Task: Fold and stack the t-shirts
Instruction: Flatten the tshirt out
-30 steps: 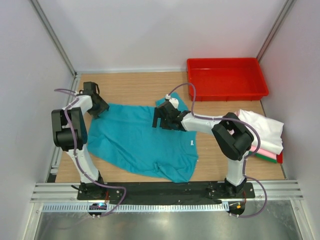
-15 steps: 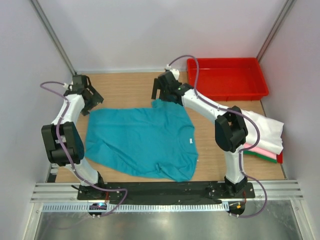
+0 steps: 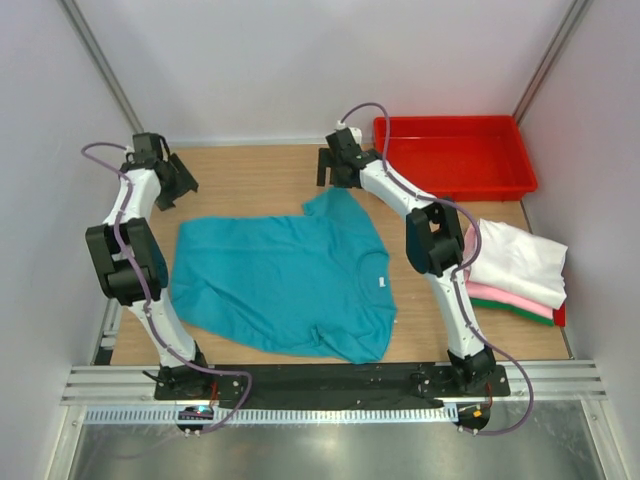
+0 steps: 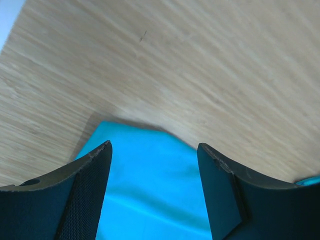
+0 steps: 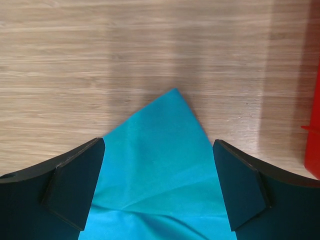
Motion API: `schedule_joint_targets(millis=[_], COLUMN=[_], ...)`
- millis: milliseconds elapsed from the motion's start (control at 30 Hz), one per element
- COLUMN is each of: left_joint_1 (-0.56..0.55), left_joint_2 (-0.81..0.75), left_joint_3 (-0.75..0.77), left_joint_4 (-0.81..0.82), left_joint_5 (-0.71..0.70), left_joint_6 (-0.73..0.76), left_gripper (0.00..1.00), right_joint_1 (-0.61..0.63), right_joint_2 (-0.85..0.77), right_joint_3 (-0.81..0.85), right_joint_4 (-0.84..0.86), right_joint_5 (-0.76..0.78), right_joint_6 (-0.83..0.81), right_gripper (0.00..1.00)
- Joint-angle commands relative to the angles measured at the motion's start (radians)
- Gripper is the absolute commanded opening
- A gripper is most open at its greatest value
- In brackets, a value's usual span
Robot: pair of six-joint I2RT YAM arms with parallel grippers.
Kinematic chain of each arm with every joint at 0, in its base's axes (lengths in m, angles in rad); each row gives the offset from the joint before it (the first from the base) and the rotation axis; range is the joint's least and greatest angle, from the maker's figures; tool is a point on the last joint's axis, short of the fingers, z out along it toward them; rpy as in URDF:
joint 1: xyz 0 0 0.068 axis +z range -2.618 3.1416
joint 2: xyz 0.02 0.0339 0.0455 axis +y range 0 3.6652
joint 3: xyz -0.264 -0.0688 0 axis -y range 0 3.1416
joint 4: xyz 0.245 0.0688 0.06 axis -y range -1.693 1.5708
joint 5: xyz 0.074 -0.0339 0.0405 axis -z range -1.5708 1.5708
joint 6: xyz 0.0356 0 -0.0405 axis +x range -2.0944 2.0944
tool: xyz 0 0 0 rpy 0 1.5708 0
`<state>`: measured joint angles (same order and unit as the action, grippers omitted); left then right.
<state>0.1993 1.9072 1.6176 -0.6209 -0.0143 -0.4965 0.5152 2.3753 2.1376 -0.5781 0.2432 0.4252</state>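
Teal shirt [image 3: 285, 285] spread flat, unfolded.
My left gripper [image 4: 152, 150] and right gripper [image 5: 157, 145] gape empty at its far edge; folded stack [image 3: 515, 262] sits right.

A pale wooden desk [image 3: 260, 175] with fine streaked grain fills the middle. A plain white back wall [image 3: 330, 70] and side walls [image 3: 45, 200] close it in. Grey metal posts [image 3: 107, 75] slant up at the two far corners. An aluminium rail [image 3: 100, 382] runs along the near edge, with a brushed metal sheet [image 3: 320, 450] below. The light is soft and even.
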Motion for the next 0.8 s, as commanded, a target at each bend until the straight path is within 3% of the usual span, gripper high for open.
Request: schedule_joint_targets(millis=[0, 267, 333, 767], left_joint_1=[0.015, 0.014, 0.02, 0.094], left_joint_2=[-0.007, -0.034, -0.027, -0.036], left_joint_3=[-0.053, -0.114, -0.125, -0.165], left_joint_4=[0.009, 0.027, 0.027, 0.027], left_joint_5=[0.094, 0.079, 0.059, 0.164], left_joint_6=[0.044, 0.085, 0.078, 0.038], left_gripper=[0.7, 0.7, 0.69, 0.64], right_joint_1=[-0.021, -0.04, -0.04, -0.049], right_joint_2=[0.021, 0.062, 0.085, 0.165], right_joint_3=[0.03, 0.068, 0.073, 0.1], right_joint_4=[0.037, 0.109, 0.109, 0.084], right_joint_5=[-0.053, -0.099, -0.099, -0.062], right_joint_6=[-0.045, -0.049, -0.037, 0.033], right_gripper=[0.96, 0.94, 0.9, 0.79])
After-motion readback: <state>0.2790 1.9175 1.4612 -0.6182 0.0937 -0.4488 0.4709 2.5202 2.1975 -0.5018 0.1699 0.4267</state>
